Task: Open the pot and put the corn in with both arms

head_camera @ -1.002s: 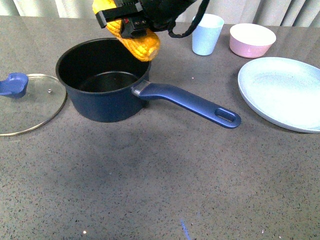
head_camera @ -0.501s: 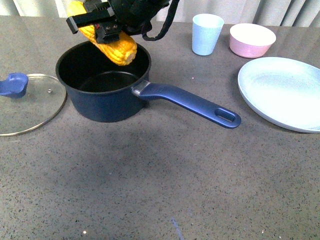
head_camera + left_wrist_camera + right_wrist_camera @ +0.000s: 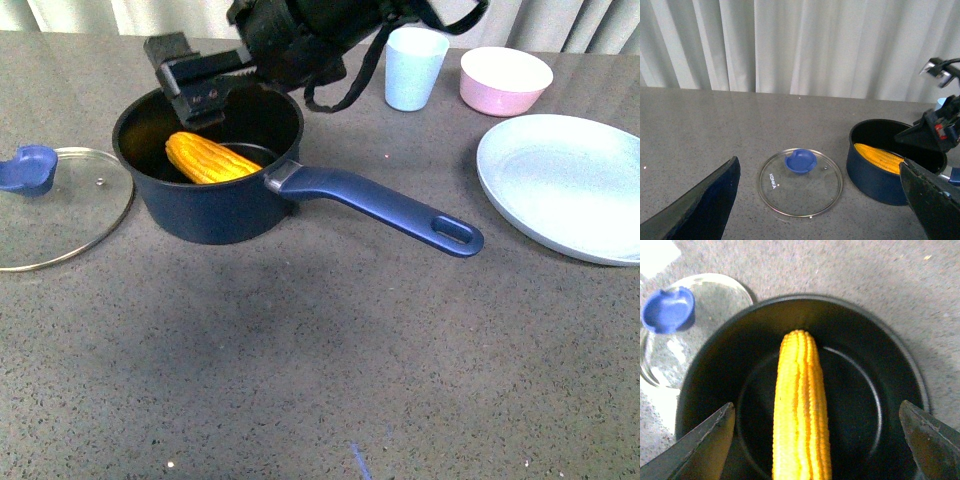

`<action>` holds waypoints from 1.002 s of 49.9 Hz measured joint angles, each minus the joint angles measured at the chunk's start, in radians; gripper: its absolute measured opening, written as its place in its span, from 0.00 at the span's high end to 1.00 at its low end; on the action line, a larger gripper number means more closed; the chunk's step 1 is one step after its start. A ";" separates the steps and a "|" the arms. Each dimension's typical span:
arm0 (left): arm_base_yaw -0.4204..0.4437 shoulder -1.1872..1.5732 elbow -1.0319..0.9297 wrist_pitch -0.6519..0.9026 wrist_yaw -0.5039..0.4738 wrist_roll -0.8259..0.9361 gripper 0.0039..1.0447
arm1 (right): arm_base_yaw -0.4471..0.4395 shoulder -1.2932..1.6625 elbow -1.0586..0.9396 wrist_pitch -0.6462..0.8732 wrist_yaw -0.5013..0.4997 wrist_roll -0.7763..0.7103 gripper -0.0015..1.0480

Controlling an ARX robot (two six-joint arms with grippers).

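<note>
The dark blue pot (image 3: 210, 215) stands uncovered at the table's middle left, its long handle (image 3: 380, 205) pointing right. The corn (image 3: 205, 160) lies inside it on the black bottom. My right gripper (image 3: 190, 75) is open and empty just above the pot's far rim. In the right wrist view the corn (image 3: 800, 405) lies lengthwise between the spread fingers of the right gripper (image 3: 816, 407), apart from both. My left gripper (image 3: 818, 165) is open and empty, away from the pot (image 3: 875, 182) and out of the front view. The corn (image 3: 879, 156) shows in the pot there too.
The glass lid (image 3: 60, 215) with its blue knob (image 3: 28, 168) lies flat left of the pot; it also shows in the left wrist view (image 3: 800, 192). A pale blue cup (image 3: 414, 68), a pink bowl (image 3: 505, 80) and a large pale plate (image 3: 565, 185) stand at the right.
The right gripper carried the corn left over the pot, opened and let it go. The corn now lies inside the pot.
</note>
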 joint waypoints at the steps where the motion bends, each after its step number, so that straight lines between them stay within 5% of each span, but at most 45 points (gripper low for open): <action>1: 0.000 0.000 0.000 0.000 0.000 0.000 0.08 | -0.007 -0.019 -0.017 0.015 -0.003 0.008 0.09; 32: 0.000 0.000 0.000 0.000 0.000 0.000 0.08 | -0.322 -0.618 -0.587 0.395 0.018 0.187 0.09; 35: 0.000 0.000 0.000 0.000 0.001 0.000 0.08 | -0.312 -0.657 -0.687 0.590 0.298 0.150 0.21; 38: 0.000 0.000 0.000 0.000 0.000 0.000 0.08 | -0.324 -0.705 -0.798 0.708 0.442 0.131 0.33; 50: 0.000 0.000 0.000 0.000 0.000 0.000 0.08 | -0.413 -0.907 -1.137 0.835 0.402 0.110 0.80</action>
